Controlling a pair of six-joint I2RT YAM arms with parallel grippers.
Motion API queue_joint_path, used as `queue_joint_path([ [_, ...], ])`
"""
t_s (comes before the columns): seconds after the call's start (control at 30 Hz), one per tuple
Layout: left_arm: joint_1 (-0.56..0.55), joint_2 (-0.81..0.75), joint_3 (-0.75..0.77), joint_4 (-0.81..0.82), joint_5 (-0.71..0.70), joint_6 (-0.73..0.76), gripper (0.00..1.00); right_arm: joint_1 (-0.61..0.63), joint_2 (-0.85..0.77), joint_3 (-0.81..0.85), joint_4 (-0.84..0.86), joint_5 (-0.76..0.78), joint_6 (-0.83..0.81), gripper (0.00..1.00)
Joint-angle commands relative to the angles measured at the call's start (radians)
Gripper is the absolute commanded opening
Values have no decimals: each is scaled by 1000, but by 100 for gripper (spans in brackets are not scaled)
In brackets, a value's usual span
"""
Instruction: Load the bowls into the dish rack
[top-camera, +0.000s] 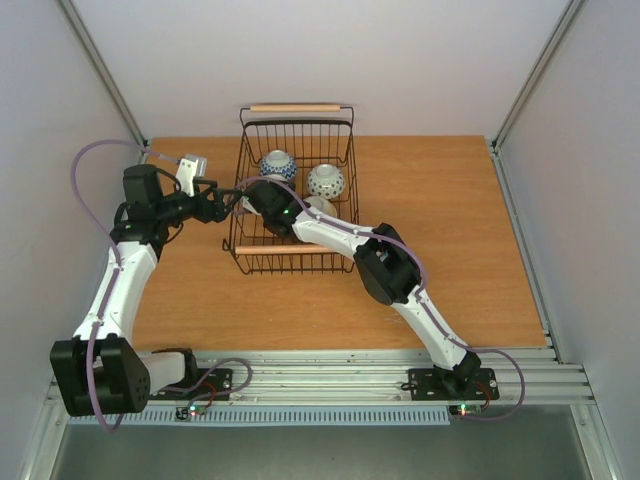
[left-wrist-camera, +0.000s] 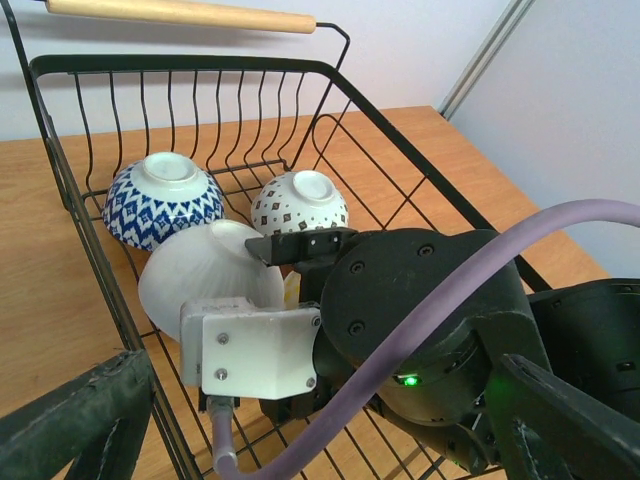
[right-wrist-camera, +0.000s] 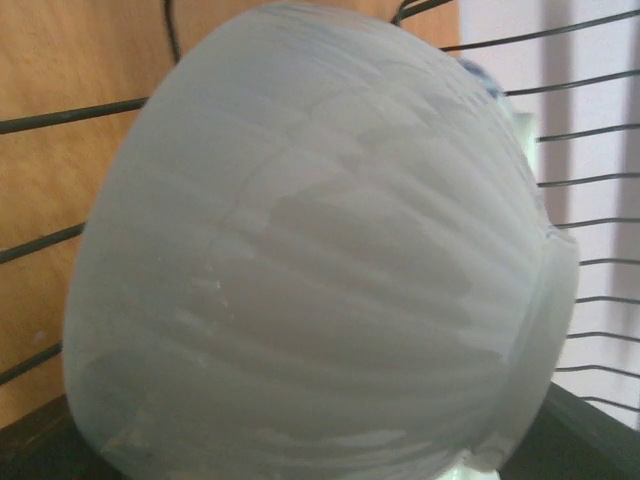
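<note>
The black wire dish rack (top-camera: 345, 150) with wooden handles stands at the back middle of the table. Inside it a blue-patterned bowl (top-camera: 278, 163) and a brown-dotted bowl (top-camera: 325, 180) sit upside down; both also show in the left wrist view (left-wrist-camera: 163, 195) (left-wrist-camera: 298, 200). Another pale bowl (top-camera: 320, 207) is partly hidden by the right arm. My right gripper (top-camera: 256, 200) reaches into the rack's left side, open around a pale ribbed bowl (right-wrist-camera: 310, 260) tilted on its side (left-wrist-camera: 205, 275). My left gripper (top-camera: 210, 198) is open and empty just outside the rack's left wall.
The rack's left wire wall (left-wrist-camera: 95, 270) stands between my left gripper and the bowls. The right arm's wrist and white camera block (left-wrist-camera: 260, 345) fill the near part of the rack. Bare wooden table (top-camera: 450, 230) lies right of the rack.
</note>
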Motion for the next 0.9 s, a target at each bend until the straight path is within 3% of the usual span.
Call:
queue_joint_path([
  [0.0, -1, -2, -10, 48, 13, 4, 91, -7, -27, 13, -113, -61, 60, 92],
  [0.1, -1, -5, -10, 47, 12, 4, 91, -7, -46, 11, -151, -90, 78, 99],
  [0.87, 0, 0, -10, 47, 14, 5, 92, -31, -172, 32, -366, -303, 170, 99],
])
